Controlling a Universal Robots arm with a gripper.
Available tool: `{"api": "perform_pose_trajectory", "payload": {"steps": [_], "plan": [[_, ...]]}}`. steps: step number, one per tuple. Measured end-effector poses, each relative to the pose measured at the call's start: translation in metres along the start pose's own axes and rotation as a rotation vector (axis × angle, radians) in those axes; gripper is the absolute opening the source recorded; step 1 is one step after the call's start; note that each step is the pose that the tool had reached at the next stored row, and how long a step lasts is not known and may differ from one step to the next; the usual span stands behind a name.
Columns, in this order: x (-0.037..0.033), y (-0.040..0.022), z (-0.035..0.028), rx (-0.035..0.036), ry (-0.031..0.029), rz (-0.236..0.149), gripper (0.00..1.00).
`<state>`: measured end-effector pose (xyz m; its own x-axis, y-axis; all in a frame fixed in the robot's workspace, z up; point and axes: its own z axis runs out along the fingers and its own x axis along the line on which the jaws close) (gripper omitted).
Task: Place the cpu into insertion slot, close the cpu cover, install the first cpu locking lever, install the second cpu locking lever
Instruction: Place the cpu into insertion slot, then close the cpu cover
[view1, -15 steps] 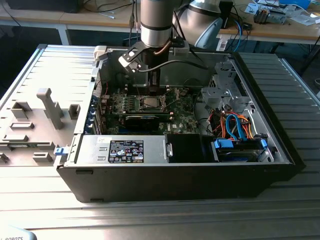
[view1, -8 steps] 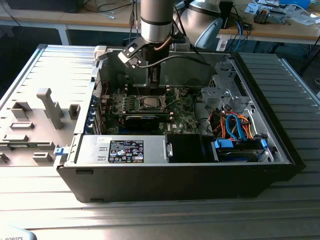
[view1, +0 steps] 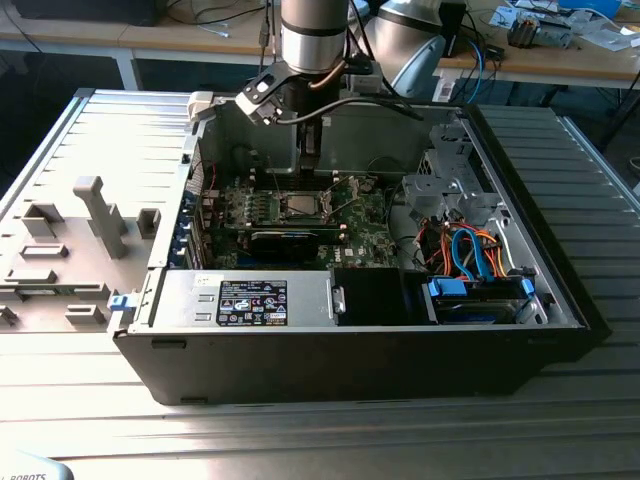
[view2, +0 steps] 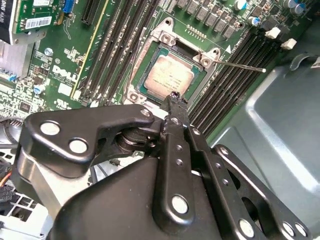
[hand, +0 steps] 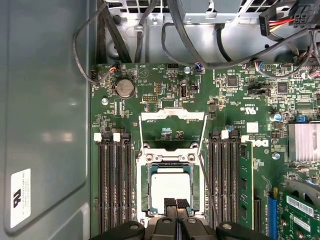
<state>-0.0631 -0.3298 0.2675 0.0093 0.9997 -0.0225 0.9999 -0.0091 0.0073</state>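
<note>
Inside the computer case (view1: 250, 125), your gripper (hand: 175, 203), fingers (hand: 170, 203) closed and empty, hovers at the cpu (hand: 170, 186) in the insertion slot (hand: 170, 159); a nudge could skew it beneath the raised cpu cover (hand: 172, 115).

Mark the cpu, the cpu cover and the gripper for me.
the cpu (hand: 170, 185): first wrist view, middle of its silver top.
the cpu cover (hand: 172, 116): first wrist view, frame bar farthest from the cpu.
the gripper (hand: 176, 204): first wrist view, midway between its fingertips.
</note>
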Motion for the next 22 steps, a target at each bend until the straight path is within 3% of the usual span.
{"api": "perform_pose_trajectory", "payload": {"steps": [3,12,19,22], "plan": [[-0.0001,0.0,-0.0047,0.0,0.0001,0.0,0.11],[-0.0001,0.0002,-0.0054,0.0,-0.0001,0.0,0.11],[-0.0001,0.0028,-0.0053,-0.0001,-0.0079,0.0,0.11],[-0.0001,0.0068,-0.0053,0.0,-0.0117,0.0,0.11]]}}
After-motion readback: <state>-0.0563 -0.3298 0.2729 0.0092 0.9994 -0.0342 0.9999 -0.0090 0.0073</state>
